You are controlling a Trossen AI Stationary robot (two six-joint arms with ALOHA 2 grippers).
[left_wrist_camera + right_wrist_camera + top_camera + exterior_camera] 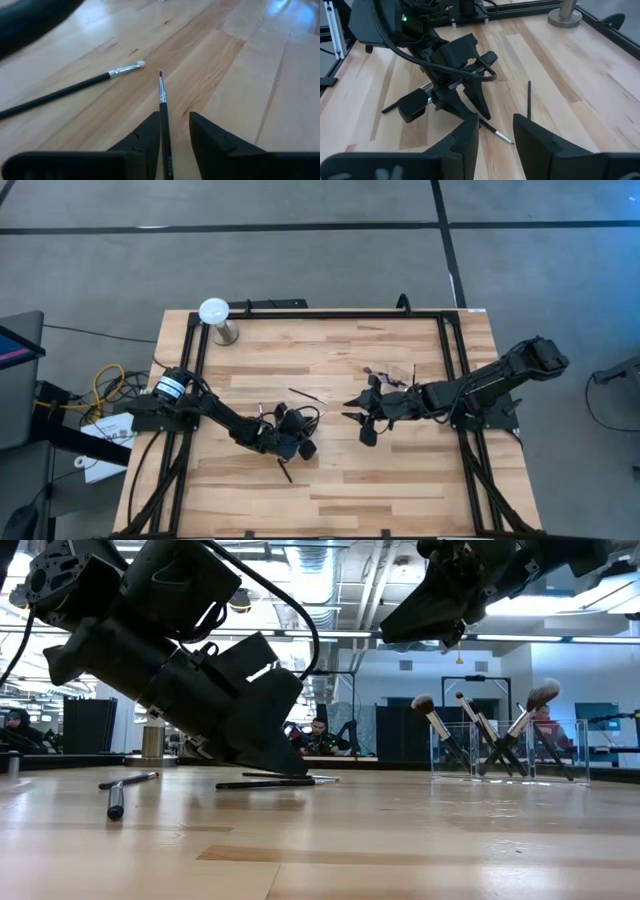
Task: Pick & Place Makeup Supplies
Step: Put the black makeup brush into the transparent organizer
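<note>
Between our left gripper's [172, 135] parted fingers, low on the wooden table [280, 90], a thin makeup brush [163, 107] lies, another brush [75, 88] near it, our right gripper [495, 135] hovering close by, fingers apart, holding nothing.

Thin dark-handled makeup brushes [75, 86] lying flat on wood, others [500, 735] upright in clear holder

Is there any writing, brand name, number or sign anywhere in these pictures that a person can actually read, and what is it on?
None can be read.
Thin brush between the left gripper's fingers: pale marks on its handle, too small to read.
Left arm's white and blue band: no legible text.
Clear brush holder in the low view: no label visible.
White globe lamp: plain.
</note>
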